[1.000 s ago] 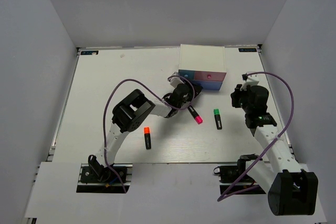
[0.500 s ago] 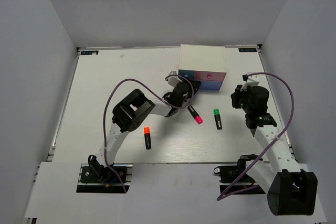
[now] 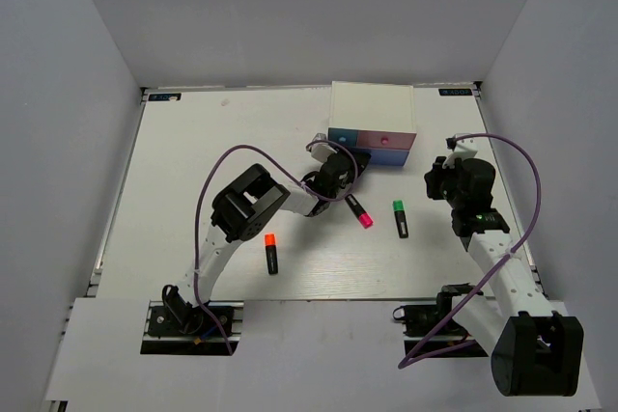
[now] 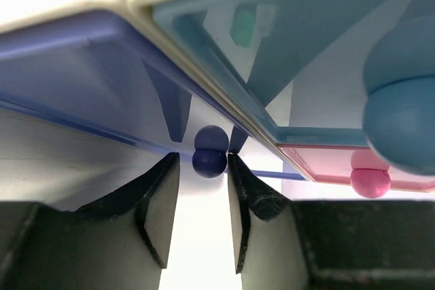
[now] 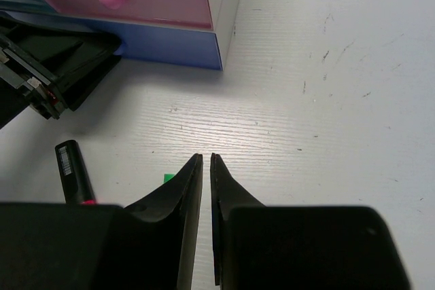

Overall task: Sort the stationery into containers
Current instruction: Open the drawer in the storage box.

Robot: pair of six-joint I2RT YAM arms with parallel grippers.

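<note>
White table [image 3: 174, 142]: left hand [image 4: 202, 161] flanks blue knob [image 4: 209, 163].

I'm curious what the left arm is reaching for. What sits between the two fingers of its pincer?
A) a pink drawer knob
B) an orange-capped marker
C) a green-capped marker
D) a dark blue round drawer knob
D: in the left wrist view the dark blue knob sits right between the fingers of the left pincer, while the pink knob is off to the side.
</note>
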